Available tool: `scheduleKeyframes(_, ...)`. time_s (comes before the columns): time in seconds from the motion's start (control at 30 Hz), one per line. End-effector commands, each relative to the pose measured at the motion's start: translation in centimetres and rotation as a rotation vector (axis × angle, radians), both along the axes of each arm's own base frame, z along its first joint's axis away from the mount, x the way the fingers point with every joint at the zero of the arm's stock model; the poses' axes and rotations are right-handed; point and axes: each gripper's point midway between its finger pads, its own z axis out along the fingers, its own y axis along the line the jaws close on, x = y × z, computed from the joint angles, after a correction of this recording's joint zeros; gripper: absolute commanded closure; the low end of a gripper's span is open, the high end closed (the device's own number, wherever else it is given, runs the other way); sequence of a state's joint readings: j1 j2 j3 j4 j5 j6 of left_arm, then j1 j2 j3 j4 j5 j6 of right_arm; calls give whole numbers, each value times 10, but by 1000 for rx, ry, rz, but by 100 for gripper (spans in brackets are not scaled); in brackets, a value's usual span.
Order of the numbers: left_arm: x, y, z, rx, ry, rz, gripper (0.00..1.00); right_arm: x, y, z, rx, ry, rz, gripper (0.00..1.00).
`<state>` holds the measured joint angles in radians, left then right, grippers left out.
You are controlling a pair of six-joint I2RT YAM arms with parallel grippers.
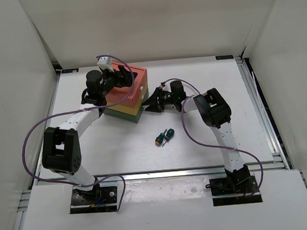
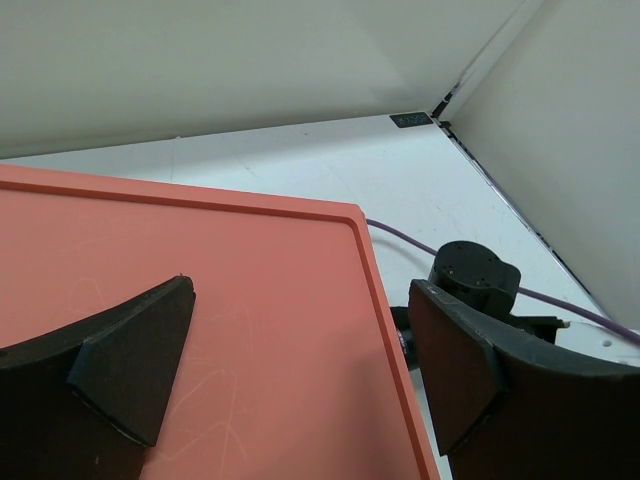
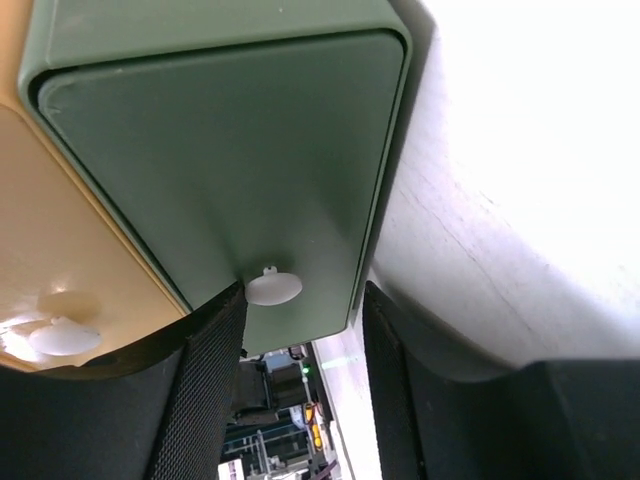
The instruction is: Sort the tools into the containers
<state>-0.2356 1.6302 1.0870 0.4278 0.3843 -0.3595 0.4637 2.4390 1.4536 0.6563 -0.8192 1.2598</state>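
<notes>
Your right claw [image 3: 303,295] is standing spread, pinching nothing. Its two black fingers, one showing a woven-textured pad, are lying either side of the small white knob [image 3: 272,288] on the dark green drawer [image 3: 200,150]. That drawer is sitting at the bottom of the stack [image 1: 134,98], left of centre on the worktop [image 1: 209,85].

The knob is sitting much closer to one finger than the other, so a closing pinch is risking a glancing grip. It is looking smooth, rounded and shallow, so it is probably slippery.

Your left claw [image 2: 300,300] is also standing spread and empty. One finger is hanging over the flat, faintly scratched salmon lid [image 2: 200,230] and the other is sitting past its raised rim. If it is not pressing down, a pull on the knob is likely dragging the whole plastic stack along.

Two stubby screwdrivers [image 1: 163,137] are lying loose on the worktop, nearer to you and right of the stack. Their round handles are liable to roll.
</notes>
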Motion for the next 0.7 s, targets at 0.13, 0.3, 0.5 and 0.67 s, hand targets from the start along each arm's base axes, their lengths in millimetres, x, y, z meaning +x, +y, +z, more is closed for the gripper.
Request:
scheduleKeyframes(0.13, -64, -1, -157, 40, 602, -28, 1, 16, 20, 7, 85, -21, -68, 53)
scheduleKeyframes(0.3, -67, -2, -160, 38, 612, -26, 1, 17, 29, 21, 191, -36, -69, 63)
scheduleKeyframes(0.5, -73, -10, -163, 46, 616, -46, 1, 18, 33, 34, 266, -36, -73, 79)
scheduleKeyframes(0.67, -75, -14, -163, 44, 619, -57, 1, 16, 27, 34, 270, -38, -82, 100)
